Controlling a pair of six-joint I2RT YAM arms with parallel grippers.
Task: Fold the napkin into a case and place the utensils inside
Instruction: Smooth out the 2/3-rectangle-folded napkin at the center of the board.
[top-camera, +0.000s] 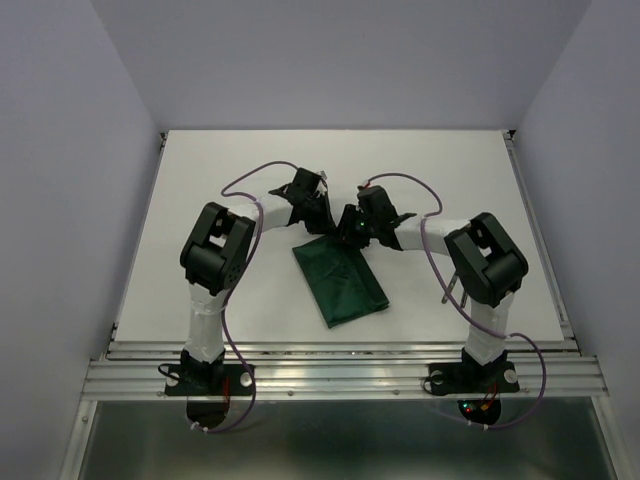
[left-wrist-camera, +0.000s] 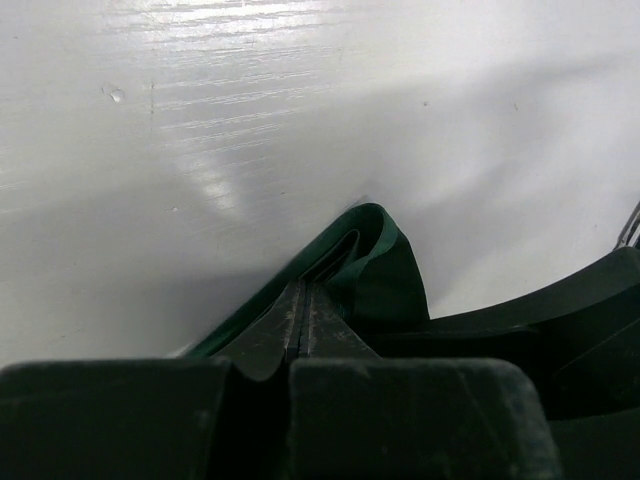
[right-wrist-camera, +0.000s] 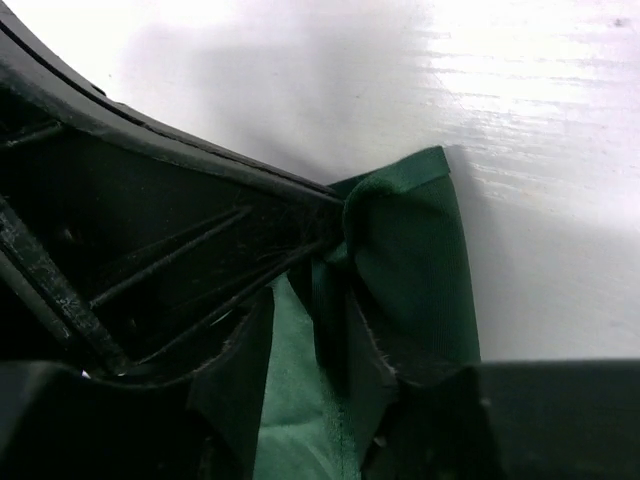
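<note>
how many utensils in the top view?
2: the utensils lie side by side on the table, right of the napkin, partly hidden by the right arm.

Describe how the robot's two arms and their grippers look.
The left arm and right arm have black joint housings and white-wrapped links. Thin purple cables loop along each. The left gripper and right gripper are black.

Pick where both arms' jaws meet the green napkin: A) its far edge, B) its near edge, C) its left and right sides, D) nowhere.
A: from above, both sets of jaws sit at the far edge of the napkin, and each wrist view shows green cloth there.
</note>
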